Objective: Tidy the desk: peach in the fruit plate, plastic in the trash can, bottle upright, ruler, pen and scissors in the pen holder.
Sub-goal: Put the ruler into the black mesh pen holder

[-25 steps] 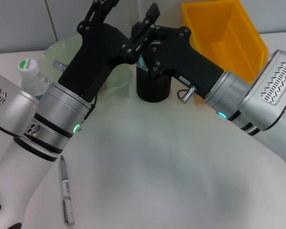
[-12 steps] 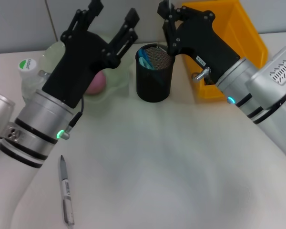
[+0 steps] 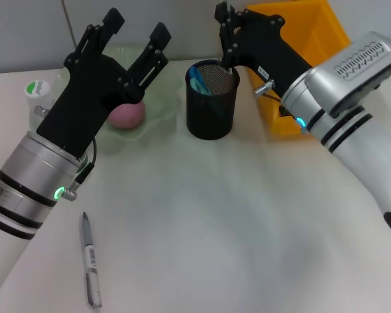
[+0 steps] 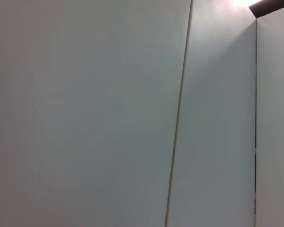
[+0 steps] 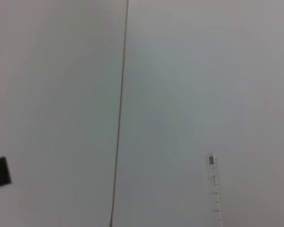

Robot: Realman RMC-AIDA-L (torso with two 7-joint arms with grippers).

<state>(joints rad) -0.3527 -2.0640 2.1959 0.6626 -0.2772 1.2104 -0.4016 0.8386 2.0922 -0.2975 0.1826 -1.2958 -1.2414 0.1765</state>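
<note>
Left pincer [image 3: 131, 31] has drawn back, open; bottle [image 3: 38, 98] label unreadable.

Head view looks forward and down from above onto the white desk [image 3: 202, 228], near enough that both arms fill the upper frame. Left wrist view faces a plain panelled wall [image 4: 85, 113], no desk in it. Right wrist view also faces wall [image 5: 180, 94]; a clear ruler [image 5: 215, 187] tip shows. Both wrist views share only wall.
</note>
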